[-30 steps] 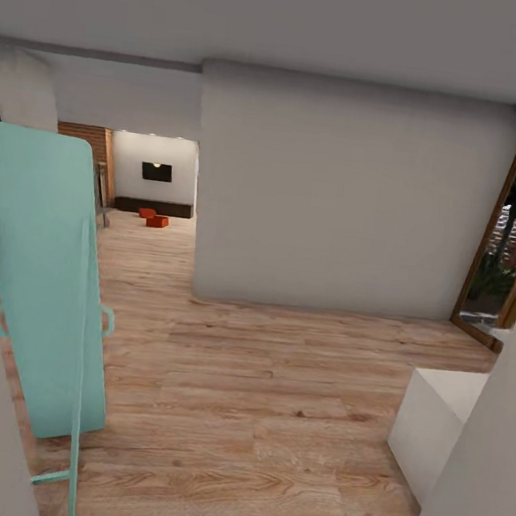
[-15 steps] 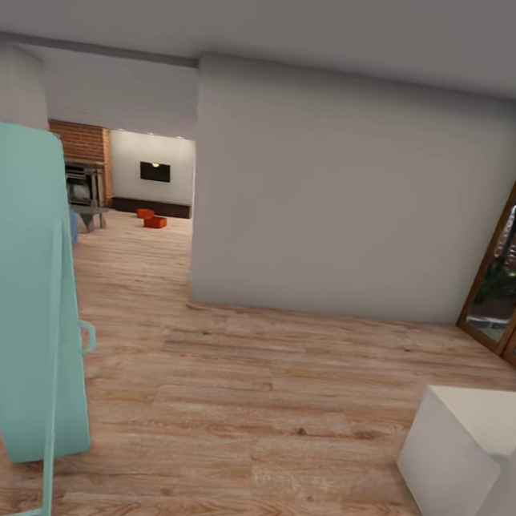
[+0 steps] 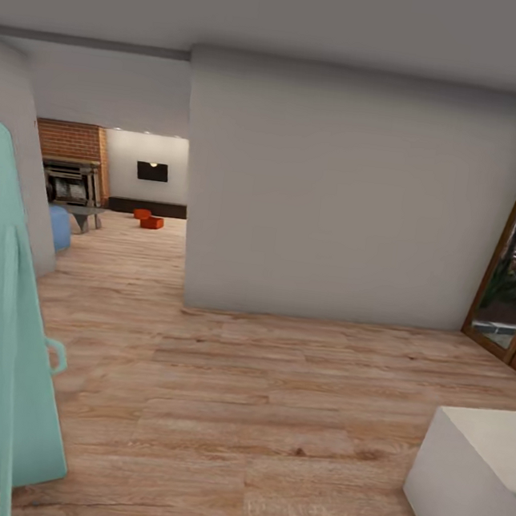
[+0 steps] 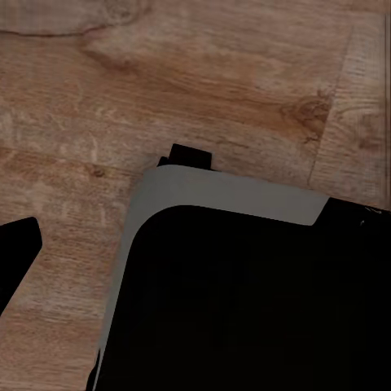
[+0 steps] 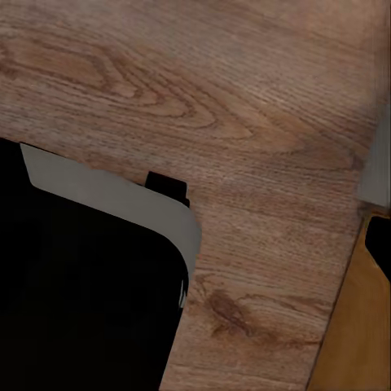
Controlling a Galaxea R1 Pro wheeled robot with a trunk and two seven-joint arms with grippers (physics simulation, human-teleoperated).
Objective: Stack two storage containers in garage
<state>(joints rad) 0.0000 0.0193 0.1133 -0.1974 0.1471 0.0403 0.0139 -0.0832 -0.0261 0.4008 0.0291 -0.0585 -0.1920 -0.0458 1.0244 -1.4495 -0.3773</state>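
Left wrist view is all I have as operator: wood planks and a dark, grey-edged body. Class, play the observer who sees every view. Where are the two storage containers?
Observer: In the head view, the two storage containers sit side by side on the wood floor, far ahead, past the left edge of the white wall.
Operator: What is behind them?
Observer: A low dark TV bench runs along the far wall.
Operator: Anything close to the robot?
Observer: A mint-green board leans at the near left, and a white block stands at the near right.
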